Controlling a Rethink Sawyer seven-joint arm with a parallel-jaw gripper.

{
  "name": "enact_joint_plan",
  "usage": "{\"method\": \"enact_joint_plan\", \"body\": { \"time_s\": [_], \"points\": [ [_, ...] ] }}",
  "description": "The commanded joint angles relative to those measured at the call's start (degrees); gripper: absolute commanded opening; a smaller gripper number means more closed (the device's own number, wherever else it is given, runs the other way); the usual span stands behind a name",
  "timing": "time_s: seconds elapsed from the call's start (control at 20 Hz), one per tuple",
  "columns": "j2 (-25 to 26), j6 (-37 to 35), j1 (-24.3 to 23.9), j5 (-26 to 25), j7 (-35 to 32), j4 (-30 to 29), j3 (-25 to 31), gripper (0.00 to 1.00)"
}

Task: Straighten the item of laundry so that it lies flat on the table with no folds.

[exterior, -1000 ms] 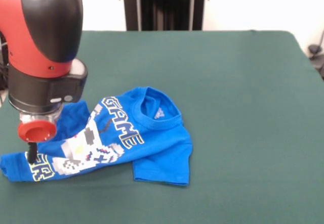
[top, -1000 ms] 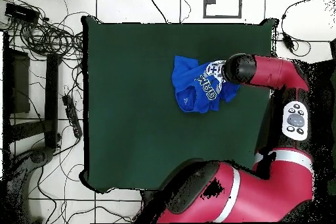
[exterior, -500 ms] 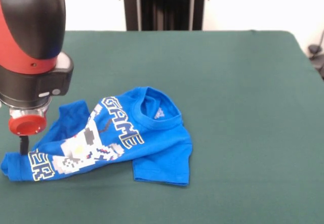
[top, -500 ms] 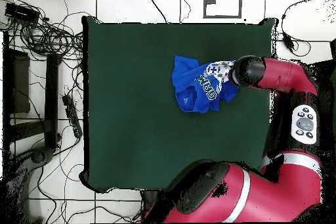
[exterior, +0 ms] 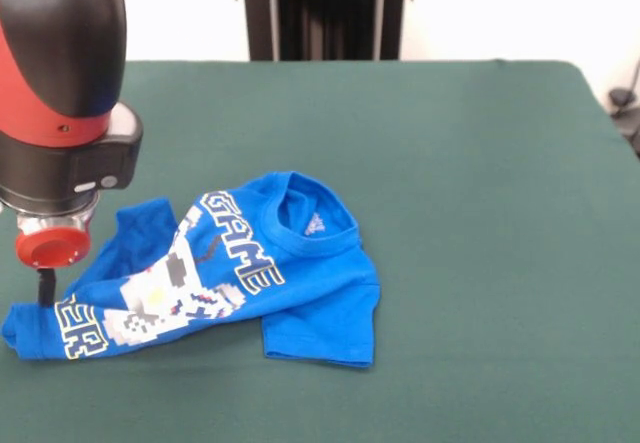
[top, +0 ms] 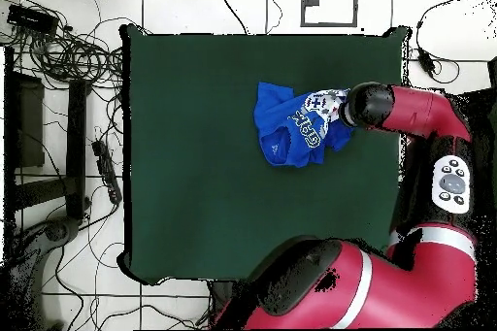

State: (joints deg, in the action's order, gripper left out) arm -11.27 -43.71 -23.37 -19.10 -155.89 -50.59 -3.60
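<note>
The gripper (exterior: pixel 45 288) hangs at the left end of the T-shirt (exterior: pixel 225 273), touching the hem there; the jaws are open. To the right of the jaws the T-shirt lies crumpled on the green table (exterior: pixel 480 183), its print side folded over, collar and one sleeve farther right.

A dark green tabletop (exterior: pixel 450 163) carries one crumpled blue T-shirt (exterior: pixel 250 273), lying toward eight o'clock in the front view.
</note>
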Motion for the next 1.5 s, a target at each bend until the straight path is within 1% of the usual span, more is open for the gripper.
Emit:
{"method": "enact_joint_plan", "body": {
  "time_s": [0.05,0.3,0.7,0.9,1.15,1.3,1.5],
  "points": [
    [3.7,0.9,1.2,-3.7,17.6,-6.8,7.2,1.00],
    [2.9,2.2,2.2,-4.5,14.9,-7.7,6.0,1.00],
    [2.8,3.6,1.6,-5.4,14.2,-7.5,7.2,1.00],
    [0.6,3.5,1.9,-5.3,14.1,-8.9,7.3,1.00],
    [-3.0,-0.7,3.0,-4.0,13.7,-10.1,6.6,1.00],
    [-4.6,-1.0,3.2,-3.7,13.4,-10.3,6.6,1.00],
    [-6.5,-0.3,2.5,-2.2,14.0,-10.7,8.9,1.00]
  ]
}}
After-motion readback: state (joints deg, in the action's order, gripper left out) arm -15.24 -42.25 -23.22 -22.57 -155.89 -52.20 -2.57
